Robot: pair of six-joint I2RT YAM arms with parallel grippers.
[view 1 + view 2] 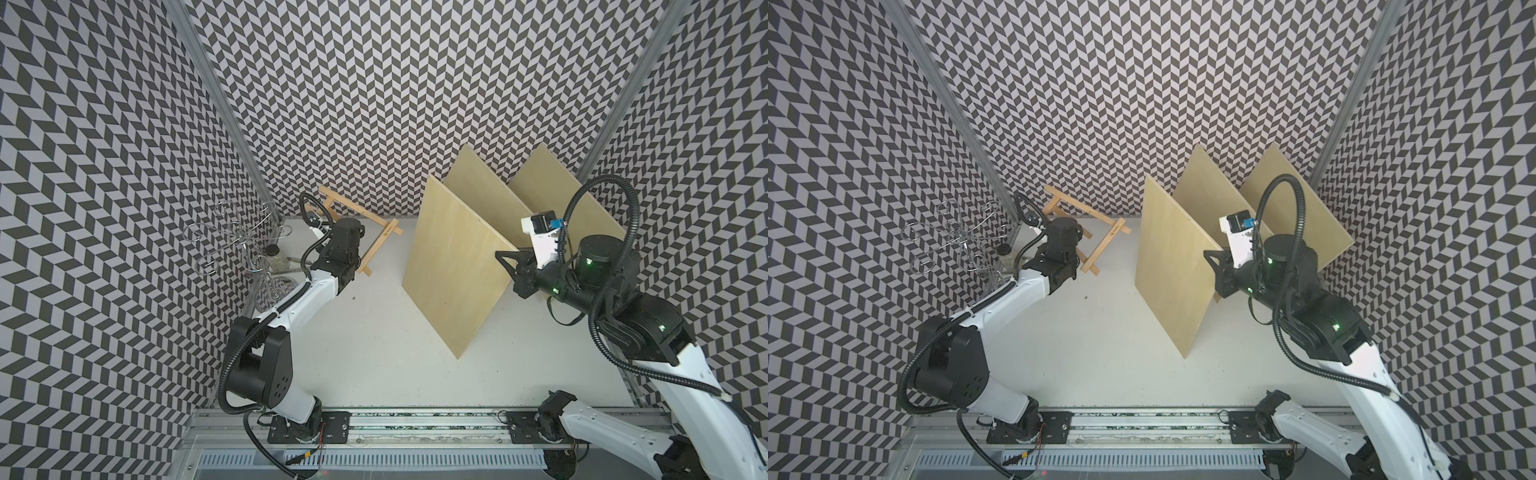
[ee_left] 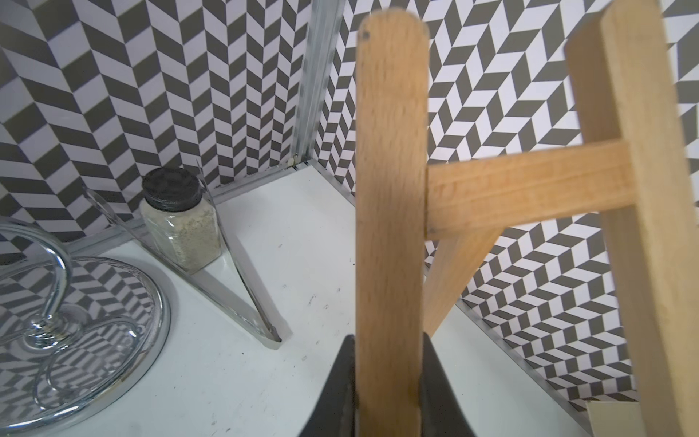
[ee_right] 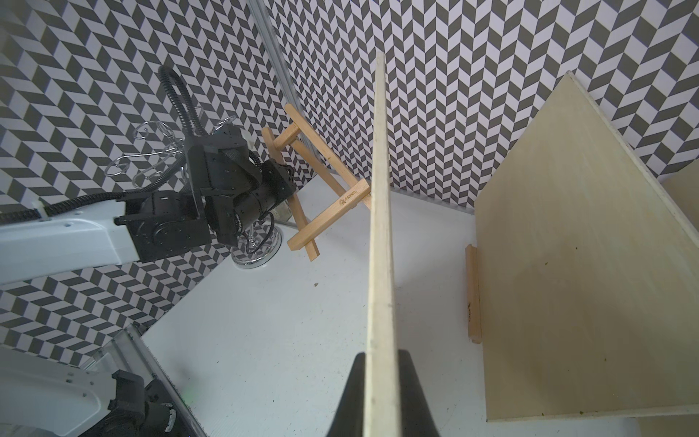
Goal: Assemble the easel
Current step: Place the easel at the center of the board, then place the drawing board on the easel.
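Chevron-patterned walls enclose a white table [image 1: 374, 353]. At the back left, the left gripper [image 2: 389, 342] is clamped on a strut of the tilted wooden easel [image 1: 378, 247]. Further right, the right gripper [image 3: 382, 357] pinches the edge of an upright plywood board [image 1: 453, 266].

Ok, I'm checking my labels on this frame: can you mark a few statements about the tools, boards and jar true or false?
1. The left tool grips the easel. True.
2. The right tool is open and empty. False: it is shut on a board, pinched by its edge.
3. The jar has its lid off. False: the dark lid is on.
4. Three boards are in view. True.
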